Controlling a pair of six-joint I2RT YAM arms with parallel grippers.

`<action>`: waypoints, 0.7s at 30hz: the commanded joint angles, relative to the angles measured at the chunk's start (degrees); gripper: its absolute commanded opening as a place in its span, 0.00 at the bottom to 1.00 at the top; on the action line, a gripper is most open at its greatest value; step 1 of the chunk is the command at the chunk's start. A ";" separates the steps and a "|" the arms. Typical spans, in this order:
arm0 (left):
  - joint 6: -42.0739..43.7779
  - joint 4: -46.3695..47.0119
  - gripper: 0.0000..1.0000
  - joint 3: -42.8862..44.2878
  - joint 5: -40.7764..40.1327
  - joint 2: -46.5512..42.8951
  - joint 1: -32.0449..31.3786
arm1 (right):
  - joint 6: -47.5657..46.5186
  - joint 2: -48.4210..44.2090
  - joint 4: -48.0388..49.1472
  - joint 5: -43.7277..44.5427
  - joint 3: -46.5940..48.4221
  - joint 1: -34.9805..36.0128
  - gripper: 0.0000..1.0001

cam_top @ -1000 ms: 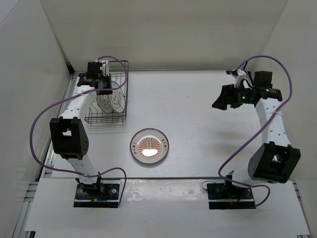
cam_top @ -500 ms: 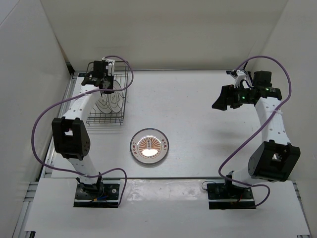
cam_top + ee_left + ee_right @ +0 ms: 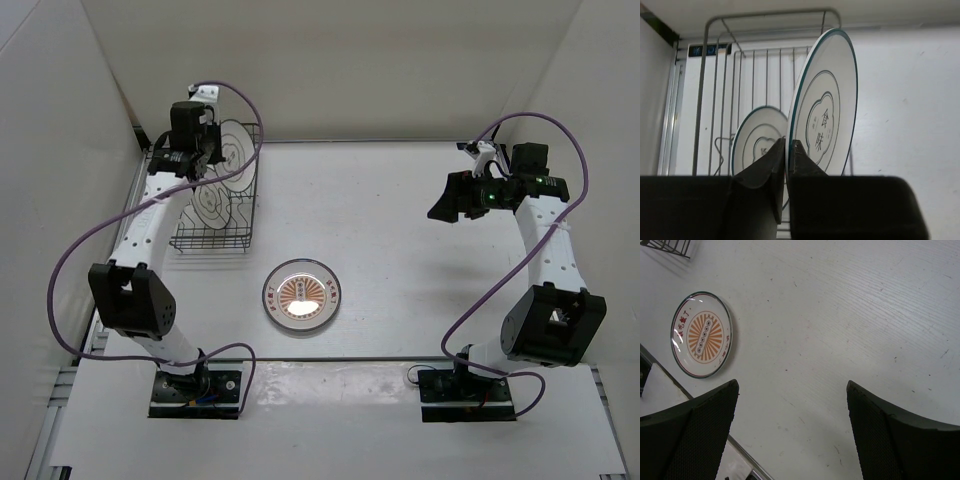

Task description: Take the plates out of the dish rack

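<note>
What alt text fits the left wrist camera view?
The left arm's dark jaws pinch the edge of an upright round white plate with a teal rim, over a dark wire dish rack where a second matching plate stands.

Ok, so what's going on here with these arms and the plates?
The left hand grips a white plate by its rim, holding it upright over the dish rack. A second white plate stands in the rack. The orange sunburst plate lies flat on the table. The right hand hangs open, holding nothing.
</note>
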 commanded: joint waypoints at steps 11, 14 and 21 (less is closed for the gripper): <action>-25.30 15.82 0.00 2.47 26.86 -6.02 -1.83 | 10.72 0.41 8.37 -5.18 4.32 -0.32 0.90; -29.70 18.63 0.00 -1.22 35.81 -3.65 -4.71 | 10.81 0.23 8.81 -3.95 3.79 -0.50 0.90; -32.54 22.33 0.00 -5.54 48.39 5.49 -14.65 | 15.00 -3.45 13.27 9.74 -1.21 -0.94 0.90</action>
